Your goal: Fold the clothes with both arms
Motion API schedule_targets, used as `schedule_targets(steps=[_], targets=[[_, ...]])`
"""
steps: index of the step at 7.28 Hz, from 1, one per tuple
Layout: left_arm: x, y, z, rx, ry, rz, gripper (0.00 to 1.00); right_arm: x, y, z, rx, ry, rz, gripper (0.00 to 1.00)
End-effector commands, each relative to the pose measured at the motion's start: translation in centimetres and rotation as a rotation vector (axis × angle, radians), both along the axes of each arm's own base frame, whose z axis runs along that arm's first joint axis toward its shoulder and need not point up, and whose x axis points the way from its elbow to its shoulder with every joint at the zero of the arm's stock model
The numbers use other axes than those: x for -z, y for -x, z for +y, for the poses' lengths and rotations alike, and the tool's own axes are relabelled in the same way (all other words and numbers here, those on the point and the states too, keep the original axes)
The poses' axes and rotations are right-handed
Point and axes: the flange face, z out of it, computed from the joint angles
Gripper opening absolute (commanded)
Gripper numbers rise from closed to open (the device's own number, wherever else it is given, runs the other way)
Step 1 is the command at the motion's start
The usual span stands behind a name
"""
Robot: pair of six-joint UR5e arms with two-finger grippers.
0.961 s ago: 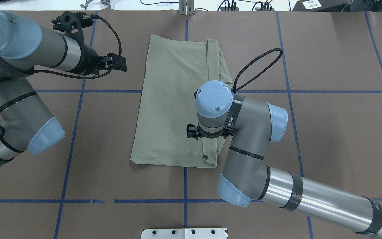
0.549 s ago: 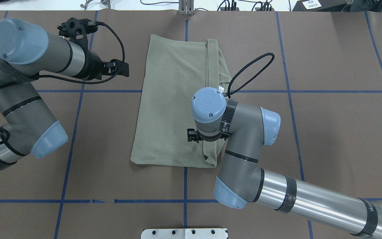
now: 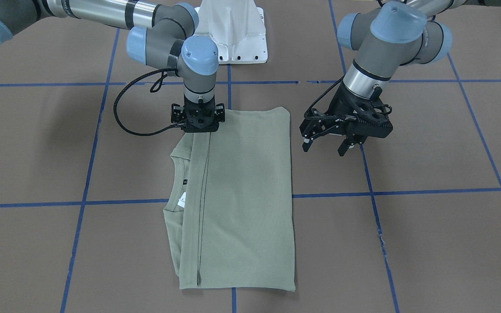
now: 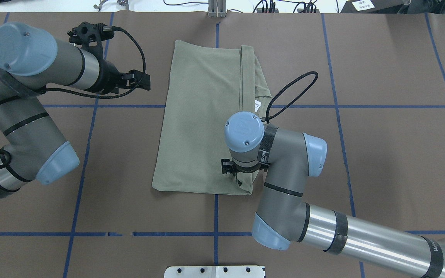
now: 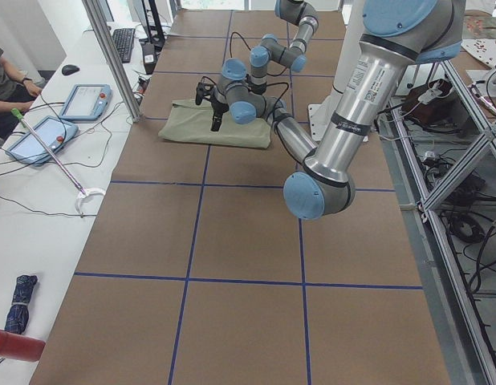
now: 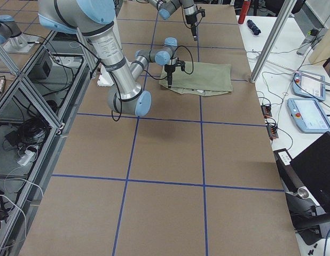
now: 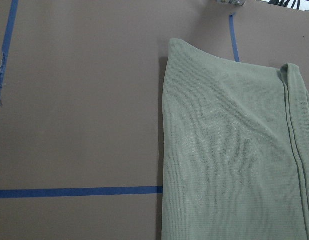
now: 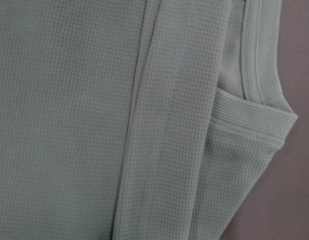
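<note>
While shirt (image 3: 242, 182) lies folded — right end effector (image 3: 197, 124) over its corner, grip unclear | left end effector (image 3: 323, 150) spread, alongside.

The olive-green knit shirt (image 4: 203, 116) is laid flat, folded lengthwise into a long rectangle, its white hang tag (image 4: 257, 102) exposed at the neckline.

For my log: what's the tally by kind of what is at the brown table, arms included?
Green shirt: 1
Robot arms: 2, left arm and right arm
White pedestal base: 1
Total: 4
</note>
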Motion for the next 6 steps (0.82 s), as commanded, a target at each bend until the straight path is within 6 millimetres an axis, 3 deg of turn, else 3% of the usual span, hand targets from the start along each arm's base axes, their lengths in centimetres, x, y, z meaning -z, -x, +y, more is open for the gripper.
schedule_targets(steps=[1, 4, 5, 6], targets=[[-0.1, -0.1, 0.0, -0.001, 0.002, -0.002, 1.0, -0.2, -0.4, 0.5, 0.007, 0.013, 0.017, 1.0], [0.0, -0.7, 0.5, -0.009, 0.008, 0.004, 1.0, -1.7, -0.6, 1.0, 0.012, 0.025, 0.042, 1.0], [0.1, -0.7, 0.5, -0.007, 0.01, 0.006, 1.0, -2.5, -1.7, 1.5, 0.013, 0.026, 0.042, 1.0], [0.2, -0.8, 0.6, -0.008, 0.01, 0.008, 1.0, -4.2, -4.1, 2.5, 0.022, 0.021, 0.041, 1.0]])
